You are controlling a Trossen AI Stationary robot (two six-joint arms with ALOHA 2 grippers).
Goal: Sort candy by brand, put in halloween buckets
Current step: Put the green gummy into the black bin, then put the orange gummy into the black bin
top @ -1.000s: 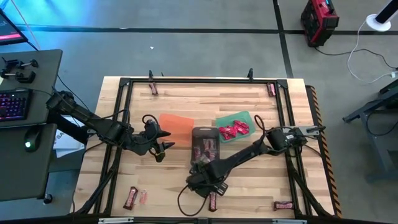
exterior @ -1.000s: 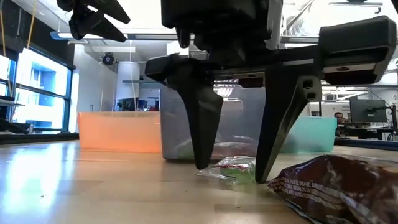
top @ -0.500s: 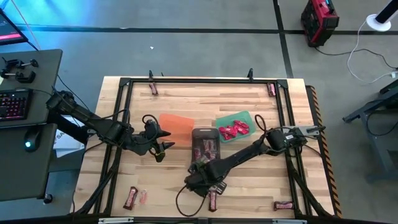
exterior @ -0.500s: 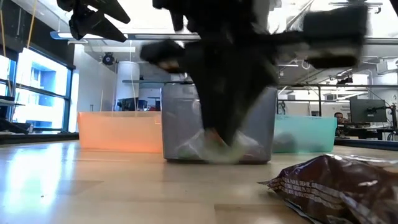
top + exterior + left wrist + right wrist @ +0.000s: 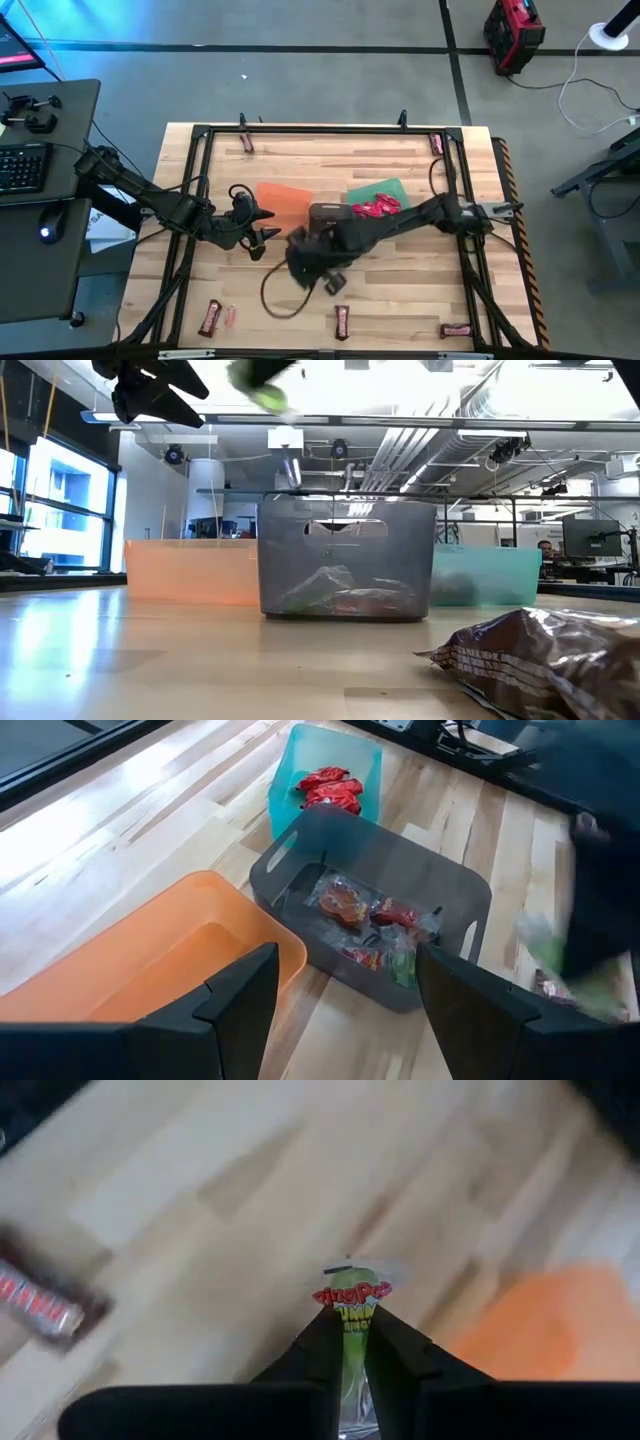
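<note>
My right gripper [image 5: 347,1332] is shut on a small green wrapped candy [image 5: 347,1302], high above the table [image 5: 303,262], left of the dark grey bucket [image 5: 370,920]. That bucket holds several mixed candies. The green bucket [image 5: 375,190] holds red candies [image 5: 376,207]. The orange bucket [image 5: 283,195] is left of the grey one. My left gripper [image 5: 262,240] hovers open near the orange bucket, holding nothing. In the low view the held candy is a green blur [image 5: 262,395] near the top. My right gripper pinches the green candy between its two fingertips [image 5: 322,1342]. The wrapper's printed end [image 5: 347,1292] sticks out beyond the tips. The candy is lifted clear of the table.
Brown bars lie near the table's front edge [image 5: 210,318] [image 5: 342,322] [image 5: 455,330], with a small pink piece [image 5: 230,316] beside the left one. Two more bars lie at the far corners [image 5: 247,143] [image 5: 436,145]. A black frame [image 5: 300,131] rims the table.
My right gripper has shut on the green candy that lay on the table in front of the grey bucket. It has lifted the candy clear and swung up and toward the table's left, to the top edge of the low view.
</note>
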